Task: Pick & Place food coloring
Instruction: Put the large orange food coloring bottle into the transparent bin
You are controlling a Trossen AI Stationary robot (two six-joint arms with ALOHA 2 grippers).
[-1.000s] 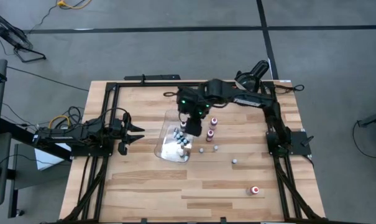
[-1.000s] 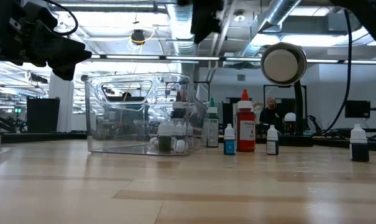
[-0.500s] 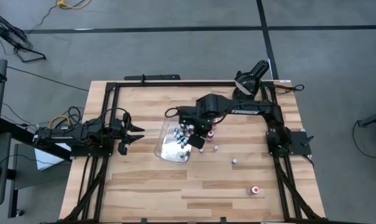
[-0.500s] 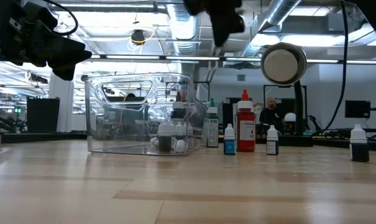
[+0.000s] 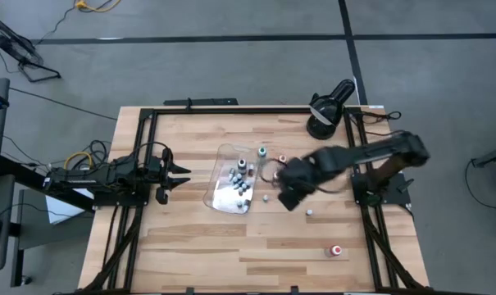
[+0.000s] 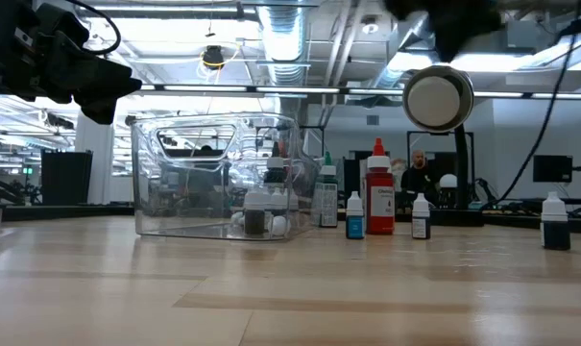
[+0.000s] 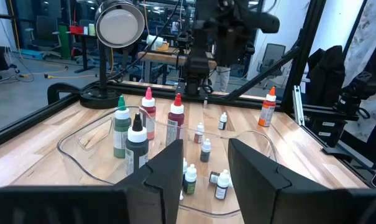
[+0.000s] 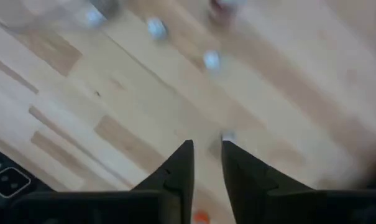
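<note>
Several tiny food coloring bottles lie and stand inside the clear tray left of the table's middle. Others stand loose on the wood to its right: one with a green cap, a red one, a small one and a red-capped one near the front. My right gripper hangs above the table right of the tray, pointing down, fingers slightly apart with nothing held between them. My left gripper waits open at the left edge, facing the tray.
A black round lamp stands at the far right corner on its base. Black frame rails run along the table's edges. Bare wood stretches along the near side.
My right gripper has swung from above the tray toward the table's right and near side, sinking a little and rolling about its own axis. The arm now stretches less far across the table. The bottles in view stand where they were.
</note>
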